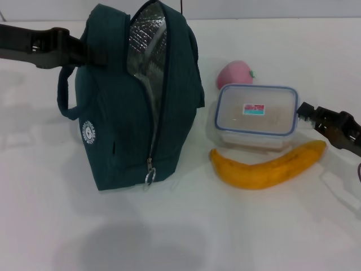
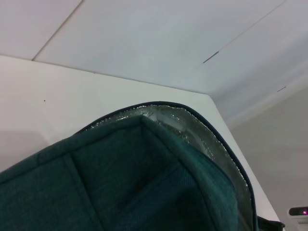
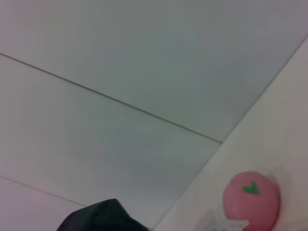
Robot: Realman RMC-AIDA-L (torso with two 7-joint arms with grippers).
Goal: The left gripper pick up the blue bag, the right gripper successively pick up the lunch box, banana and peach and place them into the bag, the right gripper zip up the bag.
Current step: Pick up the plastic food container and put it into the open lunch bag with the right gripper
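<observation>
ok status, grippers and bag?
Left gripper at the blue bag's upper side, bag upright and unzipped. Right gripper beside the lunch box, nothing held. Banana, peach on table, path clear.

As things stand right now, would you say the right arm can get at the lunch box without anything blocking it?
Probably yes. The right gripper sits just beside the lunch box on its right, with its fingers already at the box's edge. The banana lies in front and the peach behind, neither in its path.
</observation>
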